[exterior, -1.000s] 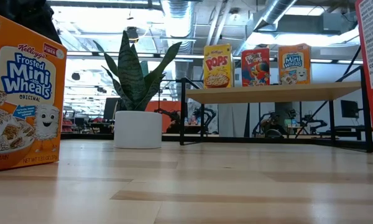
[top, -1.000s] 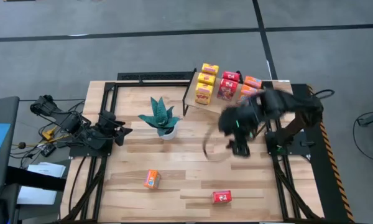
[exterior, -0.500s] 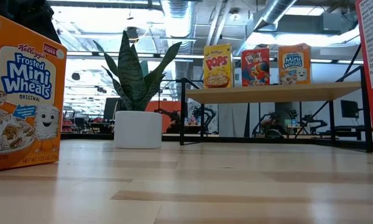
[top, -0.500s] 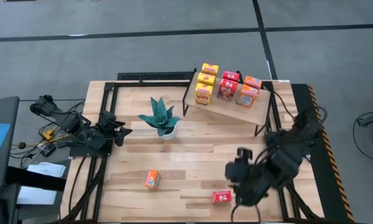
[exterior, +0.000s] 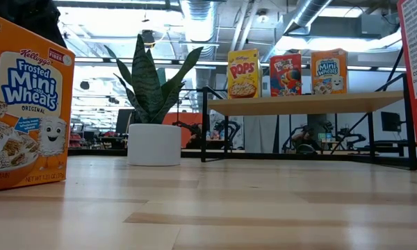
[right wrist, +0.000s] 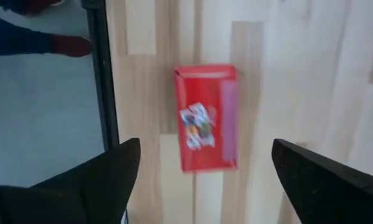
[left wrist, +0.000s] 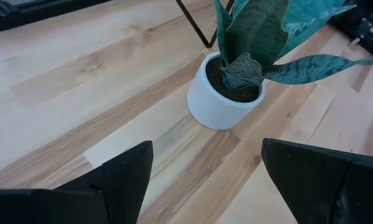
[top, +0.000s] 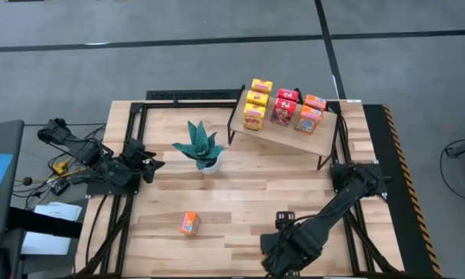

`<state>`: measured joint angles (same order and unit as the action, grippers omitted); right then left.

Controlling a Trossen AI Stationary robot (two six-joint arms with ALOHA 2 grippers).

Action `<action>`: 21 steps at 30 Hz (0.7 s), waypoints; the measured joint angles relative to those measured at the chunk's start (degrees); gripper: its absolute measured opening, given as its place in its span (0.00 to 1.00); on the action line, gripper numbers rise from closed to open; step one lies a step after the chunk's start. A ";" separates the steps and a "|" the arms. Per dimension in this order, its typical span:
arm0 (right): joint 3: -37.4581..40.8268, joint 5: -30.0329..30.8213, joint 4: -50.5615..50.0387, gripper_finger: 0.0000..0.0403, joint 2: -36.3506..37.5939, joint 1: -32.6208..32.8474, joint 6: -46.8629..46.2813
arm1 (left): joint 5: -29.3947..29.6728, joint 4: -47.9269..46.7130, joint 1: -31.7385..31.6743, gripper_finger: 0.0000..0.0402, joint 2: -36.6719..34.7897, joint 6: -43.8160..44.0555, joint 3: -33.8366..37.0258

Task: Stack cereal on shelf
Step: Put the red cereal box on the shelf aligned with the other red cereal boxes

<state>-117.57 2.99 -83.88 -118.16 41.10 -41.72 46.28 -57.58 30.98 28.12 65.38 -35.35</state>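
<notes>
On your slatted table (top: 240,194), the right gripper (right wrist: 202,171) hangs spread over the near red box (right wrist: 206,117), lined up to grasp it; left gripper (left wrist: 202,171) waits spread by the plant (left wrist: 248,56).

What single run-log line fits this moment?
right gripper: open above red cereal box | left gripper: open, idle by plant | shelf: seven boxes

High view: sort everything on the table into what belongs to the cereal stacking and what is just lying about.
Belongs to the job:
- shelf with seven cereal boxes
- orange box loose on the table
- red box under the open right gripper

Just lying about:
- potted plant, in front of the idle left gripper
</notes>
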 joint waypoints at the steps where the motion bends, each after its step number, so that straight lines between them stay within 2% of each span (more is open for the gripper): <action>1: 0.06 -0.06 0.57 0.96 -0.66 0.00 0.56 | -0.10 0.00 0.00 0.73 0.00 -0.32 0.00; 14: 0.23 1.44 3.05 0.93 -1.08 -1.11 1.79 | -0.55 -1.51 -0.02 0.73 0.01 -1.29 0.00; 17: 2.60 1.44 4.88 0.93 -0.26 -0.96 1.04 | -0.55 -1.53 0.00 0.73 0.02 -1.31 0.00; 21: 9.61 1.55 11.80 0.93 3.62 -0.99 -1.00 | -0.48 -1.66 -0.01 0.73 0.01 -1.04 0.00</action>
<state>-107.96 4.54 -72.08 -114.54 40.11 -42.72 45.80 -59.24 30.97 28.12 64.35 -35.35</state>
